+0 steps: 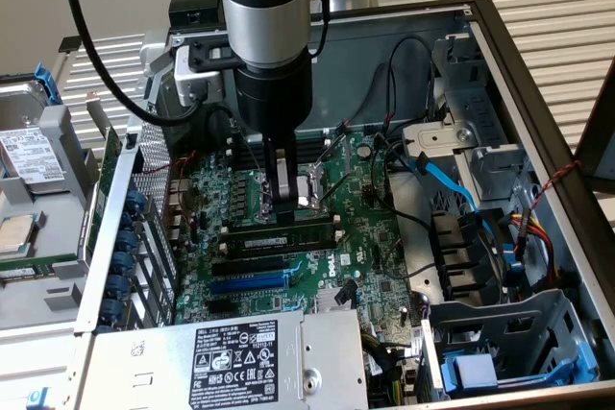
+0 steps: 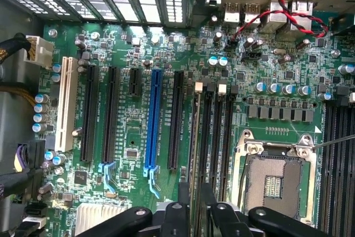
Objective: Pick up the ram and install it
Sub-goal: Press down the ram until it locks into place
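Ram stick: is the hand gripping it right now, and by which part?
The hand sits right above the ram, which lies along a memory slot, with its fingers at the top edge near the middle. Whether they actually clamp it cannot be told.

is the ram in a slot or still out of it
In a slot: the ram stands on edge in a memory slot, the gripper right above it. Fully seated: cannot tell.

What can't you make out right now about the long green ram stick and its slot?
1. Exterior view: the far face of the long green ram stick, turned away from the camera.
2. Exterior view: whether the stick is fully seated, too small to tell.
3. Wrist view: the stick's near end, hidden under the gripper's links.
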`<state>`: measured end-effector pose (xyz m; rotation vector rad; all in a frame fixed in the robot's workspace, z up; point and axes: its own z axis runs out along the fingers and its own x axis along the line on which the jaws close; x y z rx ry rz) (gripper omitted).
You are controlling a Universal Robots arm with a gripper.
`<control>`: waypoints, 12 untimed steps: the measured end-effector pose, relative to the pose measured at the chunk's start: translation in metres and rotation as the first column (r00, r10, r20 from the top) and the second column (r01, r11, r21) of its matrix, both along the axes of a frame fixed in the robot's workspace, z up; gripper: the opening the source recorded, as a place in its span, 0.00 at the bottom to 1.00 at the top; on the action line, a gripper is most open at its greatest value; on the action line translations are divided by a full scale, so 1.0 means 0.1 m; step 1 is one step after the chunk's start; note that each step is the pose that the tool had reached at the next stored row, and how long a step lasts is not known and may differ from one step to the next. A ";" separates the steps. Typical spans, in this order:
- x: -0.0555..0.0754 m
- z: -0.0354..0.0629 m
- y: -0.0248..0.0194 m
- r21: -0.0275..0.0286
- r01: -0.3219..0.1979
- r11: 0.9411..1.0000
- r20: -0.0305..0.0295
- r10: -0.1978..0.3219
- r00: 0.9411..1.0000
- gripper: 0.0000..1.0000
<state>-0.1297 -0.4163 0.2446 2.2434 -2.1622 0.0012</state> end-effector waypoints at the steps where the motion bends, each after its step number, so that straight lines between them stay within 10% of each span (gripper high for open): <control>1: 0.00 0.000 0.000 0.000 0.000 1.000 0.000 0.000 1.000 0.19; 12: 0.00 -0.002 0.000 0.000 0.002 1.000 0.000 -0.002 1.000 0.11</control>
